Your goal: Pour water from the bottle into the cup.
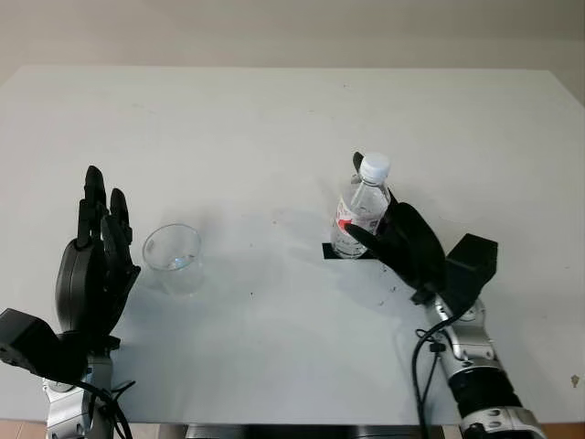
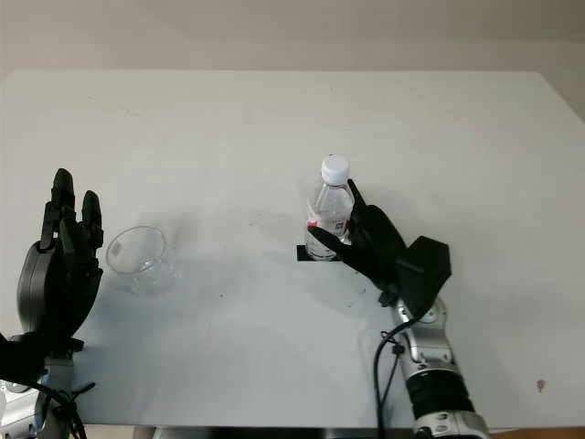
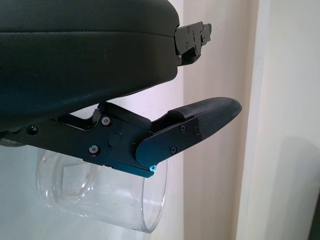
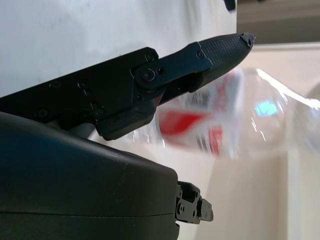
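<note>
A clear plastic bottle [image 1: 364, 208] with a white cap and a red label stands upright on a small black mark [image 1: 328, 251] right of the table's centre. My right hand [image 1: 391, 230] is open and pressed up beside it on its right. The thumb [image 4: 220, 47] reaches across the front of the bottle [image 4: 235, 115] and a finger rises behind it. An empty clear cup [image 1: 174, 258] stands at the left. My left hand [image 1: 96, 261] is open and upright just left of the cup [image 3: 100, 197], not touching it.
The white table [image 1: 274, 137] stretches wide behind and between the cup and the bottle. Its front edge runs close to both forearms. A pale wall lies beyond the far edge.
</note>
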`<state>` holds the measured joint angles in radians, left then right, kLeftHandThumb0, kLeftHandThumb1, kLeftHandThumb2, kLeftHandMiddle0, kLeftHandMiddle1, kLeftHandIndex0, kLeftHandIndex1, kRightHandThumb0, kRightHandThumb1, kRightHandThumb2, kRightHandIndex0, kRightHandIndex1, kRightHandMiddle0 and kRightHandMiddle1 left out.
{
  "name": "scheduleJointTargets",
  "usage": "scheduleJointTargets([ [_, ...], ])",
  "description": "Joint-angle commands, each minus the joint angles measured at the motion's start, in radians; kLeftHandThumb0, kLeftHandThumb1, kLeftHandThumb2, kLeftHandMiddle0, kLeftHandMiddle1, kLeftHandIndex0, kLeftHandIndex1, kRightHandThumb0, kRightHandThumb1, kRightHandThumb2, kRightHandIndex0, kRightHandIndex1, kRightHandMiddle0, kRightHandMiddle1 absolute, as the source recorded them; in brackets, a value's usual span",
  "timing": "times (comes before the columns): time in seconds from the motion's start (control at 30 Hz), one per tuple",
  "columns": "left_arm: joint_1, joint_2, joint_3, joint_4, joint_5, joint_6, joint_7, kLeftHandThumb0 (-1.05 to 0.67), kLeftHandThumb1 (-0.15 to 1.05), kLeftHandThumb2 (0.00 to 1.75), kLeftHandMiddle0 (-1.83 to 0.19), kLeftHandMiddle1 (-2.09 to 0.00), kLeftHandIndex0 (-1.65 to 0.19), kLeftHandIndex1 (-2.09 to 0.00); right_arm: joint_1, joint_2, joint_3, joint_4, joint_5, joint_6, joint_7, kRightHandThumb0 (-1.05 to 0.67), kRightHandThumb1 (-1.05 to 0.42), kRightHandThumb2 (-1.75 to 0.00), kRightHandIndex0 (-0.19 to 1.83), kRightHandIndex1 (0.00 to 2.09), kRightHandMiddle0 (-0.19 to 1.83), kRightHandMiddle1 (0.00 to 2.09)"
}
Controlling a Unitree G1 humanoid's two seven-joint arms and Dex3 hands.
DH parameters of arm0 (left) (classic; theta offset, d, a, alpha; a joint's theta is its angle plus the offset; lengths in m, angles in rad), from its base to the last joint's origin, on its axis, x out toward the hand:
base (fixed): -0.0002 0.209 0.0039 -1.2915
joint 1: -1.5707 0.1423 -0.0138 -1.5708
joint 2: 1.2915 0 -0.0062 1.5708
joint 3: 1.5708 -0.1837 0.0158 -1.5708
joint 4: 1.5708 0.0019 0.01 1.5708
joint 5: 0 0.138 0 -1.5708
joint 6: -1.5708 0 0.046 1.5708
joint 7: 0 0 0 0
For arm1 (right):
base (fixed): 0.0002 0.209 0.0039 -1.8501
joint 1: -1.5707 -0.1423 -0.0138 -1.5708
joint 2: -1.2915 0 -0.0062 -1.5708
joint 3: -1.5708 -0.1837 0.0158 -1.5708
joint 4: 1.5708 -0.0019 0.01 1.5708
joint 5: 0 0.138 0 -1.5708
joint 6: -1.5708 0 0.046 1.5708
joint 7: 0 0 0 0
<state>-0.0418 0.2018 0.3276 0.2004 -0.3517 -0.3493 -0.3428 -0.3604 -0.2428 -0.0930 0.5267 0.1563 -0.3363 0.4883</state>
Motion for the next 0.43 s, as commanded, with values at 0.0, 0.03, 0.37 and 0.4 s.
scheduleJointTargets([
  [0.0, -0.002, -0.015, -0.007, 0.031, 0.004, -0.001, 0.004, -0.66, 1.05, 0.8, 0.19, 0.0, 0.19, 0.0, 0.001, -0.026, -0.008, -0.049, 0.001, -0.022, 0.007, -0.99, -0.98, -0.05, -0.19, 0.0, -0.19, 0.0],
  [0.03, -0.005, -0.014, -0.007, 0.035, 0.006, -0.001, 0.006, -0.66, 1.05, 0.8, 0.19, 0.0, 0.19, 0.0, 0.005, -0.035, -0.009, -0.06, 0.004, -0.033, 0.018, -1.0, -0.99, -0.05, -0.19, 0.0, -0.19, 0.0],
  [0.37, -0.024, -0.011, -0.005, 0.066, 0.007, -0.014, -0.001, -0.66, 1.05, 0.8, 0.19, 0.0, 0.19, 0.0, 0.057, -0.024, -0.009, -0.167, 0.023, -0.066, 0.006, -1.0, -1.01, -0.06, -0.19, 0.0, -0.19, 0.0],
  [0.4, -0.024, -0.011, -0.005, 0.067, 0.007, -0.015, -0.002, -0.67, 1.05, 0.8, 0.19, 0.0, 0.19, 0.0, 0.058, -0.024, -0.007, -0.164, 0.022, -0.068, 0.007, -0.99, -1.01, -0.06, -0.19, 0.0, -0.19, 0.0],
])
